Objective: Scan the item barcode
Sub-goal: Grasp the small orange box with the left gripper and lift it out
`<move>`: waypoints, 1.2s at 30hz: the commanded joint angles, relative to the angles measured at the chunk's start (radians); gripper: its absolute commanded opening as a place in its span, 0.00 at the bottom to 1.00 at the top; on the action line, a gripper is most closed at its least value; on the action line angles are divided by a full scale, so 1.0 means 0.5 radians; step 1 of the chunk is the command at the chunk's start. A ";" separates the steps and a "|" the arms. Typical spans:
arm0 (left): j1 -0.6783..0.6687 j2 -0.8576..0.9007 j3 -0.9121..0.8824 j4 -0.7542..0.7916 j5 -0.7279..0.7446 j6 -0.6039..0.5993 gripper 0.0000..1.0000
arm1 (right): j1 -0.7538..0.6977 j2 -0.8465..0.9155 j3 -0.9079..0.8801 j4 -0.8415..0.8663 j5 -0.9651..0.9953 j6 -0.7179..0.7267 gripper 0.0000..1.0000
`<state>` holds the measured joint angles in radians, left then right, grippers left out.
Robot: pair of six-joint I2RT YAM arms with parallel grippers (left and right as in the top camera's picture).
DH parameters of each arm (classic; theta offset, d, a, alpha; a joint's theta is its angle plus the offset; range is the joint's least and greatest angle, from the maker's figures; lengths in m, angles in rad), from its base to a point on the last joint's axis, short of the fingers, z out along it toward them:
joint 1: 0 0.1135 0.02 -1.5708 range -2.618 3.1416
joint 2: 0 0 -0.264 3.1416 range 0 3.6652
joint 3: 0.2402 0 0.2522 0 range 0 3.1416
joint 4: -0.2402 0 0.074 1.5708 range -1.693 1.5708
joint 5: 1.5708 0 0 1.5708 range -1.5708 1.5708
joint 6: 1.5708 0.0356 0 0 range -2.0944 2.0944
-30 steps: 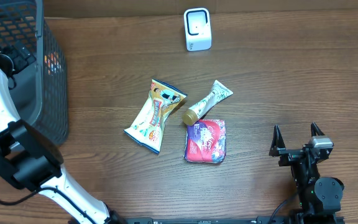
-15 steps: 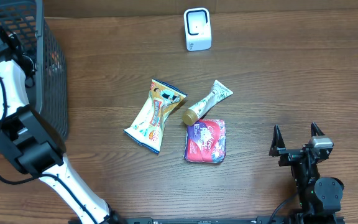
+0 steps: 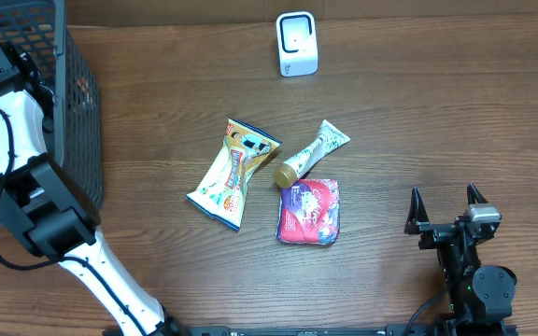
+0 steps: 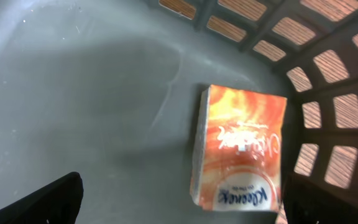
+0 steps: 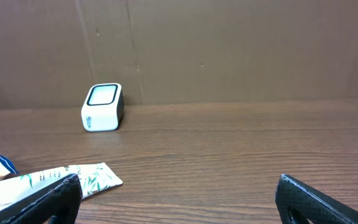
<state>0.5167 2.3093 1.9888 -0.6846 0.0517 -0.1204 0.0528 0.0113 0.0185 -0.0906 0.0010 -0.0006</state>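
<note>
Inside basket [image 4: 73, 112], tissue box [image 4: 241, 149], logo end nearest

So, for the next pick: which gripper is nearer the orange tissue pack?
Left. The left gripper hangs over the tissue pack in the basket; the right gripper sits across the table.

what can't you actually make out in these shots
- Barcodes on the snack bag, tube and red pouch: too small, overhead.
- Tissue box: print blurred in left wrist view; overhead, basket mesh mostly hides it.
- Tube, right wrist view: cap end hidden behind the right hand.
</note>
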 commanded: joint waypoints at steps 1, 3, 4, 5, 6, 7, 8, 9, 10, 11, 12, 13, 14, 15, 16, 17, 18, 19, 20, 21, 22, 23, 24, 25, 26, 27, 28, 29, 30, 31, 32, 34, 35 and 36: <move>-0.015 0.073 0.050 0.021 -0.014 0.040 0.95 | -0.005 -0.014 -0.021 0.013 0.011 -0.008 1.00; -0.015 0.090 0.050 0.027 -0.014 0.040 0.95 | -0.005 -0.014 -0.021 0.013 0.011 -0.008 1.00; -0.015 0.104 0.050 0.034 -0.014 0.040 0.95 | -0.005 -0.014 -0.021 0.013 0.011 -0.008 1.00; -0.015 0.116 0.050 0.038 -0.014 0.040 0.95 | -0.005 -0.014 -0.021 0.013 0.011 -0.008 1.00; -0.015 0.122 0.050 0.040 -0.013 0.040 0.95 | -0.005 -0.014 -0.021 0.013 0.011 -0.008 1.00; -0.015 0.137 0.050 0.044 -0.013 0.040 0.95 | -0.005 -0.014 -0.021 0.013 0.011 -0.008 1.00; -0.015 0.148 0.050 0.050 -0.003 0.040 0.96 | -0.005 -0.014 -0.021 0.013 0.011 -0.008 1.00; -0.015 0.162 0.050 0.053 -0.002 0.040 0.95 | -0.005 -0.014 -0.021 0.013 0.011 -0.008 1.00; -0.015 0.174 0.050 0.056 -0.001 0.040 0.95 | -0.005 -0.014 -0.021 0.013 0.011 -0.008 1.00; -0.015 0.186 0.050 0.056 0.002 0.040 0.93 | -0.005 -0.014 -0.021 0.013 0.011 -0.008 1.00; -0.015 0.203 0.050 0.054 0.002 0.040 0.89 | -0.005 -0.014 -0.021 0.013 0.011 -0.008 1.00; -0.015 0.212 0.050 0.052 0.003 0.040 0.84 | -0.005 -0.014 -0.021 0.013 0.011 -0.008 1.00; -0.015 0.214 0.050 0.047 0.002 0.040 0.79 | -0.005 -0.014 -0.021 0.013 0.011 -0.008 1.00; -0.015 0.214 0.050 0.040 0.002 0.040 0.71 | -0.005 -0.014 -0.021 0.014 0.011 -0.008 1.00; -0.015 0.214 0.050 0.040 0.002 0.040 0.58 | -0.005 -0.014 -0.021 0.013 0.011 -0.008 1.00; -0.015 0.212 0.051 0.040 0.002 0.040 0.42 | -0.005 -0.014 -0.021 0.013 0.011 -0.008 1.00; -0.015 0.209 0.051 0.040 0.002 0.040 0.33 | -0.005 -0.014 -0.021 0.013 0.011 -0.008 1.00; -0.015 0.209 0.051 0.040 0.002 0.039 0.23 | -0.005 -0.014 -0.021 0.013 0.011 -0.008 1.00; -0.015 0.209 0.051 0.038 0.002 0.039 0.13 | -0.005 -0.014 -0.021 0.013 0.011 -0.008 1.00; -0.014 0.209 0.051 0.034 0.001 0.039 0.07 | -0.005 -0.014 -0.021 0.013 0.011 -0.008 1.00; -0.014 0.209 0.051 0.030 0.001 0.039 0.04 | -0.005 -0.014 -0.021 0.013 0.011 -0.008 1.00; -0.014 0.209 0.051 0.022 0.001 0.039 0.04 | -0.005 -0.014 -0.021 0.014 0.011 -0.008 1.00; -0.014 0.209 0.051 0.016 0.001 0.039 0.04 | -0.005 -0.014 -0.021 0.013 0.011 -0.008 1.00; -0.014 0.207 0.051 0.009 0.001 0.039 0.04 | -0.005 -0.014 -0.021 0.014 0.011 -0.008 1.00; -0.013 0.206 0.051 0.003 0.000 0.039 0.04 | -0.005 -0.014 -0.021 0.014 0.011 -0.008 1.00; -0.012 0.202 0.053 -0.005 0.001 0.039 0.04 | -0.005 -0.014 -0.021 0.013 0.011 -0.008 1.00; -0.010 0.193 0.072 -0.045 -0.005 0.040 0.04 | -0.005 -0.014 -0.021 0.013 0.011 -0.008 1.00; -0.008 0.183 0.092 -0.079 -0.014 0.040 0.04 | -0.005 -0.014 -0.021 0.013 0.011 -0.008 1.00; -0.004 0.171 0.117 -0.118 -0.026 0.040 0.04 | -0.005 -0.014 -0.021 0.013 0.011 -0.008 1.00; 0.002 0.154 0.147 -0.161 -0.037 0.040 0.04 | -0.005 -0.014 -0.021 0.013 0.011 -0.008 1.00; 0.011 0.131 0.184 -0.209 -0.038 0.040 0.04 | -0.005 -0.014 -0.021 0.013 0.011 -0.008 1.00; 0.027 0.079 0.269 -0.298 -0.037 0.040 0.04 | -0.005 -0.014 -0.021 0.014 0.011 -0.008 1.00; 0.038 0.050 0.325 -0.352 -0.037 0.040 0.04 | -0.005 -0.014 -0.021 0.013 0.011 -0.008 1.00; 0.048 0.023 0.381 -0.404 -0.037 0.040 0.04 | -0.005 -0.014 -0.021 0.013 0.011 -0.008 1.00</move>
<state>0.5171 2.3802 2.0792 -0.8383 0.0483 -0.1112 0.0528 0.0113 0.0185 -0.0898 0.0006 0.0002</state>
